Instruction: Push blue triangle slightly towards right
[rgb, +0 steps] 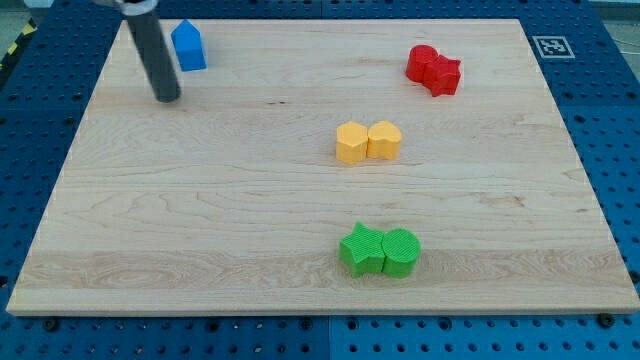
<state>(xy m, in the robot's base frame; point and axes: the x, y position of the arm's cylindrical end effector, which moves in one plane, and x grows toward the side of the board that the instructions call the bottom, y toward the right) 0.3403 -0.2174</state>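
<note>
A blue triangle block stands near the view's top left corner of the wooden board. My dark rod comes down from the top edge and my tip rests on the board just below and slightly left of the blue block, apart from it.
Two red blocks touch each other at the top right. Two yellow blocks sit side by side near the middle. A green star and a green round block touch near the bottom. A fiducial marker lies off the board's top right.
</note>
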